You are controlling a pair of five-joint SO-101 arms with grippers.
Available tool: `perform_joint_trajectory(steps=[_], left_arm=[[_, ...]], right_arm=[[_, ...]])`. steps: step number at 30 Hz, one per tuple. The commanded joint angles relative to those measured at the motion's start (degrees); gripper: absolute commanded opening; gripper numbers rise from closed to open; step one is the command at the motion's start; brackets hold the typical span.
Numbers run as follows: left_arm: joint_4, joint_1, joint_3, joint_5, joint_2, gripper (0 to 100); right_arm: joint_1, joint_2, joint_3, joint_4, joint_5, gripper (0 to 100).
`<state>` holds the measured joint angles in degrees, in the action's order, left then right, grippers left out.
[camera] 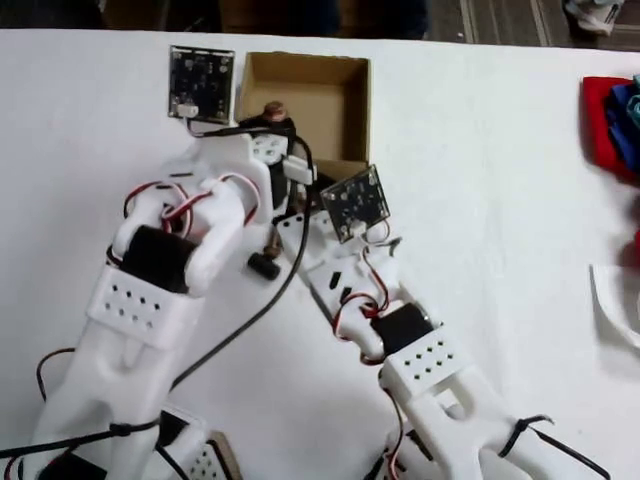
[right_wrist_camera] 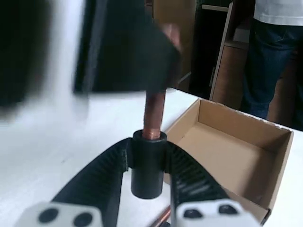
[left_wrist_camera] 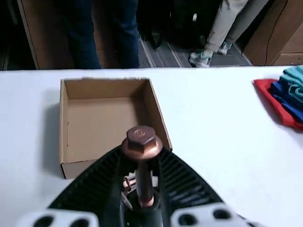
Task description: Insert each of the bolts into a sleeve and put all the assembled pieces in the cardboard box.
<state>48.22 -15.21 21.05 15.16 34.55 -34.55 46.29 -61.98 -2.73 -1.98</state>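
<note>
Near the cardboard box, above the white table, the left gripper had its fingers clamped on a copper hex bolt, held head up. The bolt's shank met the mouth of a black sleeve, which the right gripper pinched between its fingers. 1 more black sleeve lay on the table between the 2 arms. Folded cloths in red, blue and teal sat well apart, toward the table's edge.
</note>
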Motion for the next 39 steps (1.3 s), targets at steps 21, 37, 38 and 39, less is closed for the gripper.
perform_joint_trajectory(steps=[21,37,38,39], left_arm=[[9.14,0.35,-3.65,-3.87,3.69,11],[18.46,0.7,-5.41,-7.91,9.93,11],[18.46,0.88,-5.41,-8.0,10.46,11],[18.46,2.11,-5.41,-8.0,11.08,11]], right_arm=[[0.31,0.4,4.04,-0.04,0.0,2.1],[0.31,-0.04,3.87,-0.04,0.0,2.1],[0.31,-0.04,3.78,-0.13,0.0,2.1],[0.4,-0.13,3.78,-0.66,0.0,2.1]])
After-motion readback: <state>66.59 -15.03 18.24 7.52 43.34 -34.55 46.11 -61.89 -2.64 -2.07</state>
